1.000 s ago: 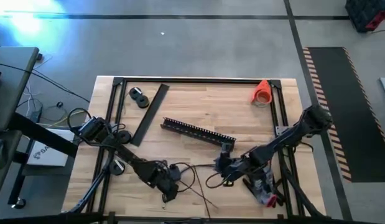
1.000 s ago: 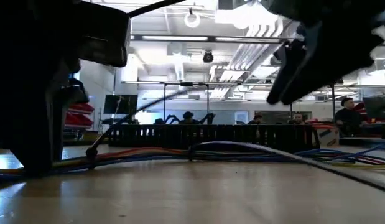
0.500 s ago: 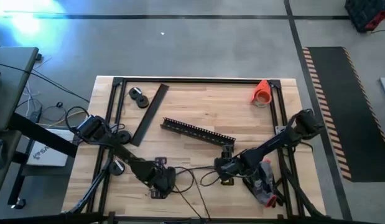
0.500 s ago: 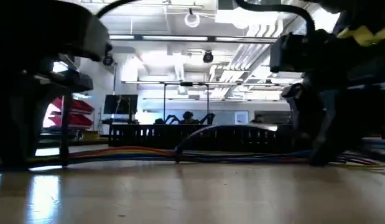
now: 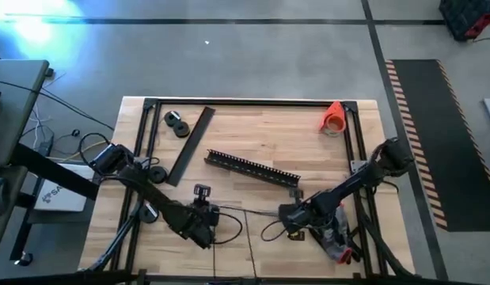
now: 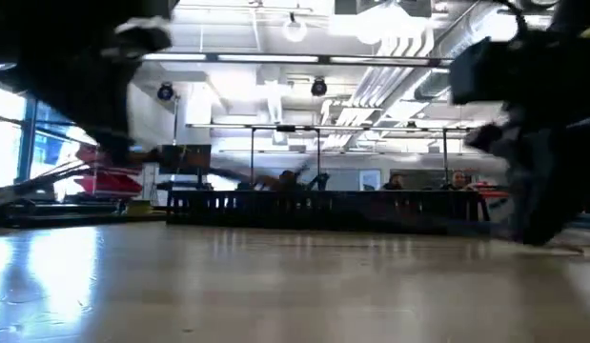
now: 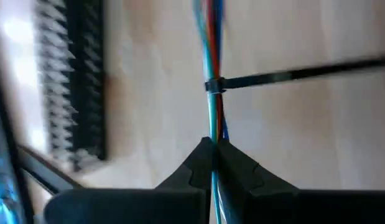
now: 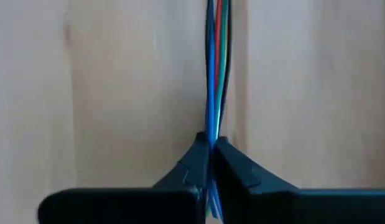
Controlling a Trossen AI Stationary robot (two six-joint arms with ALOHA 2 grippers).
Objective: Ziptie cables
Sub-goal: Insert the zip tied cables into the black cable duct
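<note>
- The left gripper (image 5: 207, 226) sat low over the near part of the table (image 5: 252, 134), left of centre, with its fingers (image 7: 198, 165) clenched on the cables (image 7: 214, 74).
- In the left wrist view the cables ran straight out from between those fingers as a tight bundle of blue, red and green strands.
- A black ziptie (image 7: 292, 74) was cinched round the bundle a little beyond the fingertips, its tail sticking out sideways over the wood.
- The right gripper (image 5: 296, 215) sat near the table's front edge, right of centre, its fingers (image 8: 195, 165) likewise closed on the cables (image 8: 216, 68).
- From above, the cables (image 5: 256, 212) stretched as a thin line between the two grippers (a slack loop hung toward the front edge just beside the right one).
- A long black perforated strip (image 5: 251, 167) lay slantwise in the middle of the table, behind both grippers; the left wrist view showed it (image 7: 74, 81) off to one side of the bundle.
- A flat black bar (image 5: 191, 146) lay tilted left of the strip.
- Two black discs (image 5: 177, 123) sat near the far left corner.
- An orange cone (image 5: 334, 116) lay near the far right corner.
- The low view showed only dark, blurred arm shapes at either side (the cables could not be made out there).
</note>
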